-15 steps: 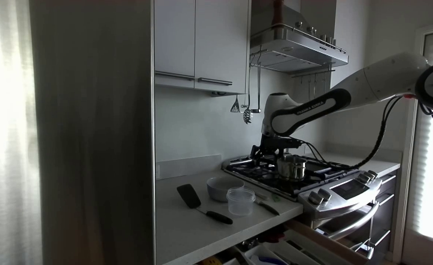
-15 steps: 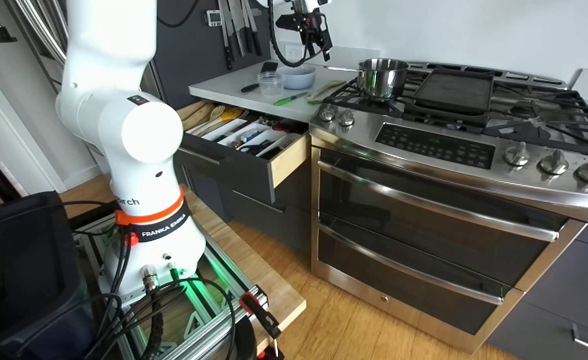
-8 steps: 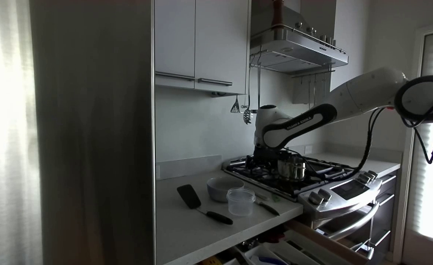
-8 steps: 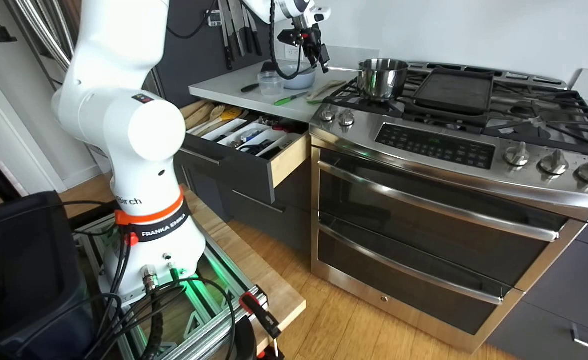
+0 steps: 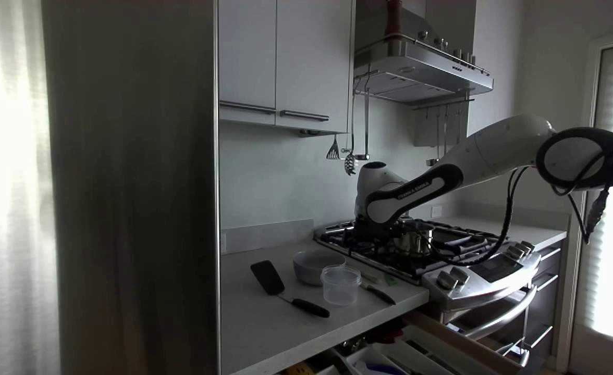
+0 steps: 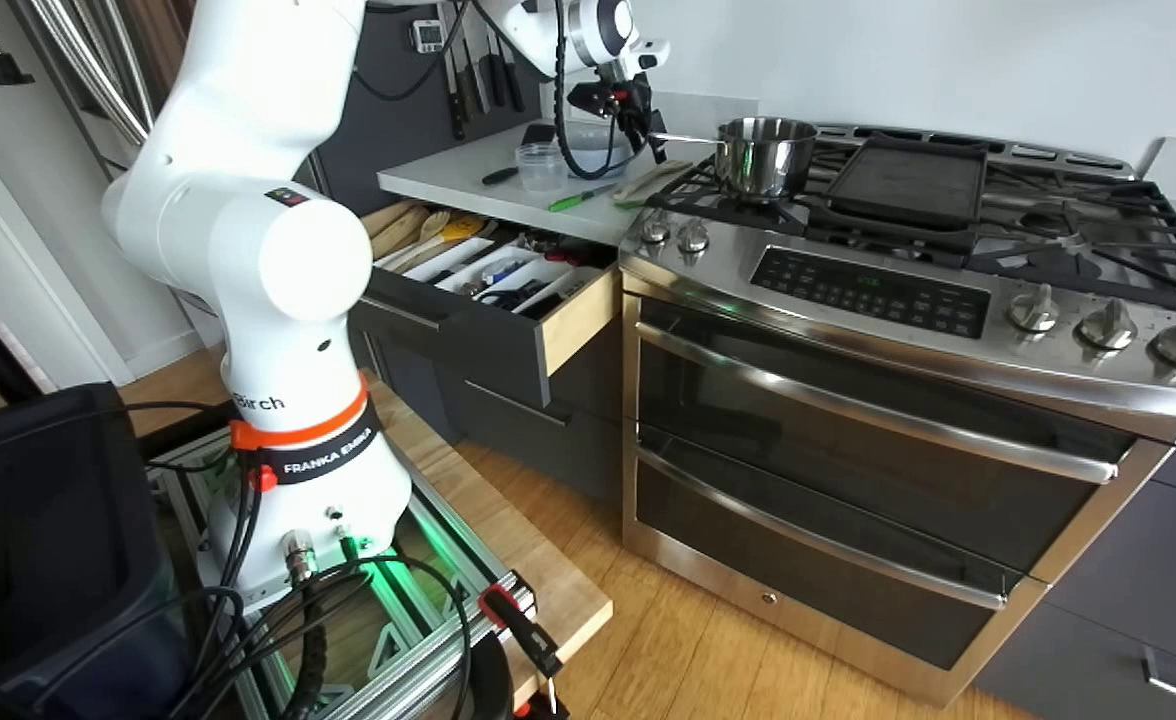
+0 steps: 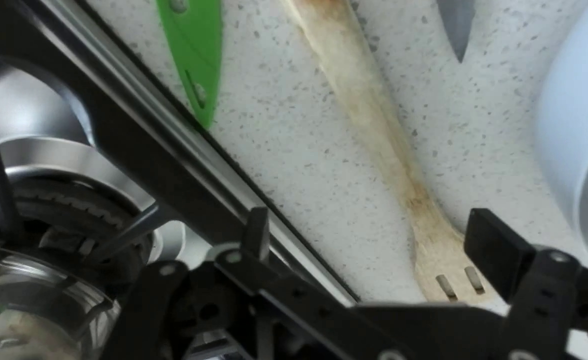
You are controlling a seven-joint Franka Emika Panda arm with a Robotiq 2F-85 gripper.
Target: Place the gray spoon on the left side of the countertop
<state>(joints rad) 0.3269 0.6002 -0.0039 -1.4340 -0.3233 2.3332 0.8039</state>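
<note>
1. Wrist view: the gripper (image 7: pixel 368 232) has its two fingers spread wide apart, with nothing held between them. One finger shows over the edge of the stove (image 7: pixel 149 165); the other overlaps the slotted head of a wooden utensil (image 7: pixel 391 155), and whether they touch I cannot tell. The utensil lies on the pale, speckled countertop (image 7: pixel 309 170), between a green pointed piece (image 7: pixel 196 55) and the tip of a knife (image 7: pixel 458 25). A bowl (image 7: pixel 564 135) stands at the right edge, a shiny pot (image 7: pixel 39 295) at lower left.

2. In an exterior view, the arm (image 5: pixel 504 146) reaches in from the right; the gripper, near the pot, is too dark to read. On the countertop, left of the stove, a black spatula (image 5: pixel 275 285) lies near the bowl and a clear tub (image 5: pixel 340 286). Which utensil is the gray spoon, I cannot tell.

3. In an exterior view, the gripper hangs near the end of the pot's handle (image 6: pixel 683 137). A cable (image 6: pixel 561 100) loops before the bowl. A griddle (image 6: pixel 913 190) lies right of the pot. Below the countertop, a drawer (image 6: pixel 468 335) stands out, holding utensils.
</note>
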